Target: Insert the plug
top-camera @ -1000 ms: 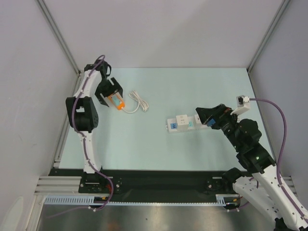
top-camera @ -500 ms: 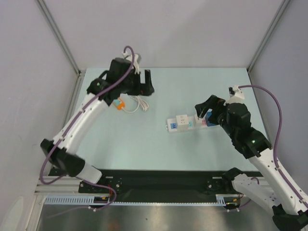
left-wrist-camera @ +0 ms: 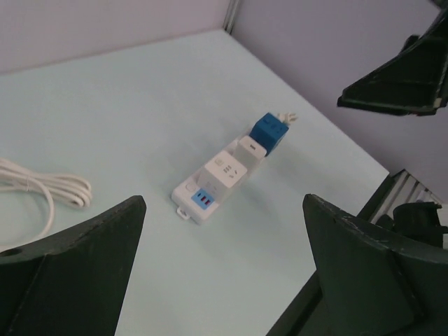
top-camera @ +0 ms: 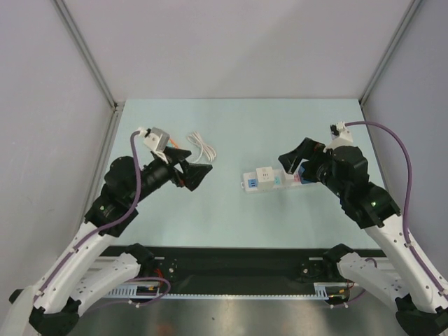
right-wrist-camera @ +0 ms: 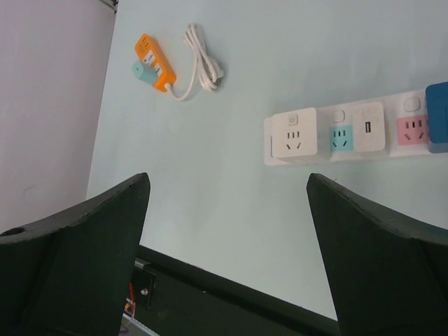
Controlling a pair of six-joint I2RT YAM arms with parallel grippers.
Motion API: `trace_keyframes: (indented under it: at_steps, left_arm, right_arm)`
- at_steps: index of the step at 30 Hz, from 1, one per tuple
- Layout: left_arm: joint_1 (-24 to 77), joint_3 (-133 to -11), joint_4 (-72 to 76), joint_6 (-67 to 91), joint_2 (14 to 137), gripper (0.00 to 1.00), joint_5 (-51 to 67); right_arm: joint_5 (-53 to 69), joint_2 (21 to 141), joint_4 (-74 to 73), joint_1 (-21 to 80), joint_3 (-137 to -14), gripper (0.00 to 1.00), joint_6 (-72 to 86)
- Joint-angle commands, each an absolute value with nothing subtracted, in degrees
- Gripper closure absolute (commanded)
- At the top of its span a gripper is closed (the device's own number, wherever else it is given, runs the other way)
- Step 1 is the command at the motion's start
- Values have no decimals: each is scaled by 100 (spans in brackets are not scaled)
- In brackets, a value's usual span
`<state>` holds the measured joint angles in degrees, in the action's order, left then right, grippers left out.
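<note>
**Left tool** (top-camera: 198, 170): released, fingers spread wide and holding nothing, pointed across the counter (top-camera: 231, 217) toward the power strip (top-camera: 262, 180). **Right tool** (top-camera: 289, 158): likewise released and empty, poised over the strip's right end, where a blue cube adapter (right-wrist-camera: 437, 115) sits. **Orange extension socket** (right-wrist-camera: 154, 59): lies flat with its coiled white cable (right-wrist-camera: 203, 66) on the far-left part of the counter, well apart from the strip. The left wrist hides most of it in the top view. A white cube adapter (right-wrist-camera: 294, 136) sits near the strip's left end.
</note>
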<state>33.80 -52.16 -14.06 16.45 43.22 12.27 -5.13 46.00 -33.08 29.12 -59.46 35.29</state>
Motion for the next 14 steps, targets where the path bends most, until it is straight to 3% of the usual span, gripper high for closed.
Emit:
trace_keyframes:
  at_steps: [1,14]
  left_arm:
    - [3366,-5255,-631,1407,4376,0,1345]
    - [3375,-5581,-1037,1459,4931,0,1266]
  right_arm:
    - [-290,4509,-3279,2892,-6030,0,3683]
    - [-571,4315,-3129,2892,-5854,0,3446]
